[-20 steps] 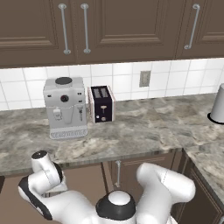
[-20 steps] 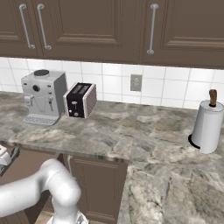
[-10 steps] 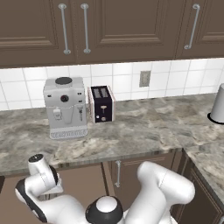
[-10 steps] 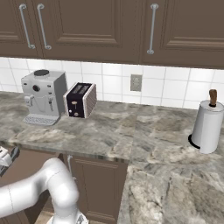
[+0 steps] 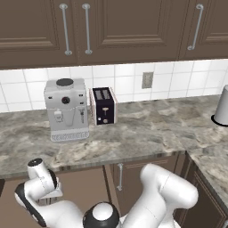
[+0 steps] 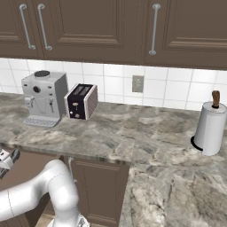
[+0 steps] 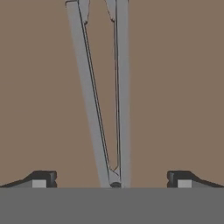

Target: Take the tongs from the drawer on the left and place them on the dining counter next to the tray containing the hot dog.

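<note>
The tongs [image 7: 103, 96] lie flat on the brown floor of the drawer [image 7: 179, 87]; they are slim grey metal, with two arms spreading away from me and the joined end nearest. My gripper [image 7: 112, 180] is open just above that joined end, and one dark fingertip [image 7: 43, 179] stands well clear on each side of it. In the left base view my arm folds down below the counter edge at the lower left, wrist [image 5: 39, 178] lowest. The hand [image 6: 6, 160] shows at the left edge of the right base view. The tray, hot dog and dining counter are out of view.
On the marbled counter [image 5: 147, 133] with the tiled backsplash stand a coffee machine [image 5: 66, 109], a toaster [image 5: 103, 106] and a paper towel roll [image 6: 210, 128]. Wall cabinets hang above. A cabinet door with an upright handle [image 5: 119, 176] is right of my arm.
My arm has sunk a little lower and further left below the counter edge. The kitchen around it has not shifted.
</note>
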